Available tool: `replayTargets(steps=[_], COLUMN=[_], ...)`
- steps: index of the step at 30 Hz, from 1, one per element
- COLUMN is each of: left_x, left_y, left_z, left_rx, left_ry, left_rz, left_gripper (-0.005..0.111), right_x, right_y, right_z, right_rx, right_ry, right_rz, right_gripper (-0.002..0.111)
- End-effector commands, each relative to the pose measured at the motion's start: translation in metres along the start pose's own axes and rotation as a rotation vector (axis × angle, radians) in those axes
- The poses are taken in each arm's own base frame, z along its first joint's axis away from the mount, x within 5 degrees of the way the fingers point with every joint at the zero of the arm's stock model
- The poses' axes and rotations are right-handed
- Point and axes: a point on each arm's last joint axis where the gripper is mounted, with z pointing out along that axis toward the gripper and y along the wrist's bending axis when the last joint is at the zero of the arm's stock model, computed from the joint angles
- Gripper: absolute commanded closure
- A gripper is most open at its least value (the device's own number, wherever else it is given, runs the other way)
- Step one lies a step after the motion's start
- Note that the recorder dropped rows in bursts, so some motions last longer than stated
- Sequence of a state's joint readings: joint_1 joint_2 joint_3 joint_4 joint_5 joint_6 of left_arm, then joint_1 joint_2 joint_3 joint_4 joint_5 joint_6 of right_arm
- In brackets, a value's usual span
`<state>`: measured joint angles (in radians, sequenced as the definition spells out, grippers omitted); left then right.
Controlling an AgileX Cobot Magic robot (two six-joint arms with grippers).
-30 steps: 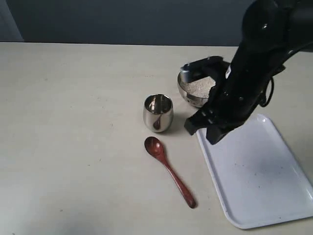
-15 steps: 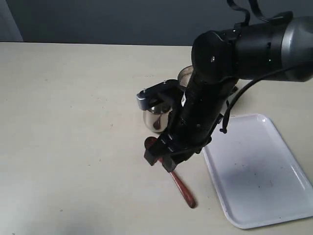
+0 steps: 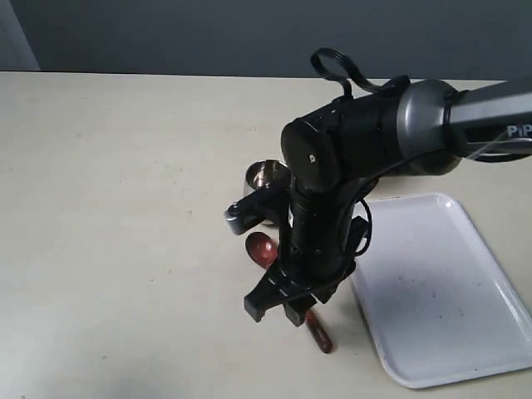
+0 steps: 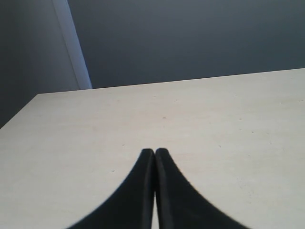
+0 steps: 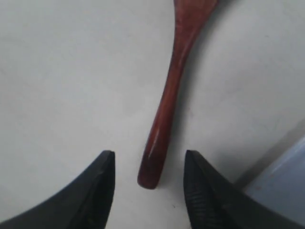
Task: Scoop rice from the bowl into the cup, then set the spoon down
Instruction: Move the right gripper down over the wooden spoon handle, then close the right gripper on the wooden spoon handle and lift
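The dark reddish-brown wooden spoon [image 3: 263, 248] lies flat on the table, its handle running toward the front right. My right gripper [image 3: 276, 311] hovers open just above the handle's end. In the right wrist view the handle [image 5: 164, 114] lies between the two spread fingers of that gripper [image 5: 148, 160], touching neither. The steel cup [image 3: 265, 174] peeks out behind the arm. The bowl and the rice are hidden by the right arm. My left gripper [image 4: 154, 151] is shut on nothing, over bare table, and does not show in the exterior view.
A white tray [image 3: 440, 291] lies right of the spoon, its corner [image 5: 291, 174] close to the right gripper. The pale table [image 3: 125, 208] stretches left of the arm.
The right arm has swung from beside the bowl, leftward and forward, and lowered over the spoon's handle. It now covers the bowl and most of the cup. The spoon has not moved.
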<state>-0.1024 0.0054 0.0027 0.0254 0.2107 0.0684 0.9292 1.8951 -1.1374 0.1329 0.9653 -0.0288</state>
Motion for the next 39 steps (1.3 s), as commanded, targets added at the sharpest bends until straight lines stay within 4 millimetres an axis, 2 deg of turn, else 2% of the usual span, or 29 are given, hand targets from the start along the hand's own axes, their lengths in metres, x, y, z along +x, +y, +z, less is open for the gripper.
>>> replayTargets(steps=[1,6,22,39], left_x=[-0.001,-0.001,-0.002,-0.002], left_y=[0.000,0.000,0.000,0.000], left_z=[-0.001,-0.001,-0.001,-0.001], left_rx=[-0.002,-0.002,-0.002,-0.002], left_ry=[-0.011,-0.011,-0.016,-0.016], left_rz=[0.000,0.000,0.000,0.000], left_gripper=[0.106,0.106,0.106,0.106], right_x=[0.000,0.000,-0.003,-0.003], right_y=[-0.001,-0.001,-0.004,-0.004], right_z=[0.000,0.000,0.029,0.036], right_rx=[0.012,0.012,0.017,0.012], right_ry=[0.008,0.010,0.100,0.117], right_rz=[-0.001,-0.001,0.006,0.012], right_gripper=[0.063,0.063,0.063,0.063])
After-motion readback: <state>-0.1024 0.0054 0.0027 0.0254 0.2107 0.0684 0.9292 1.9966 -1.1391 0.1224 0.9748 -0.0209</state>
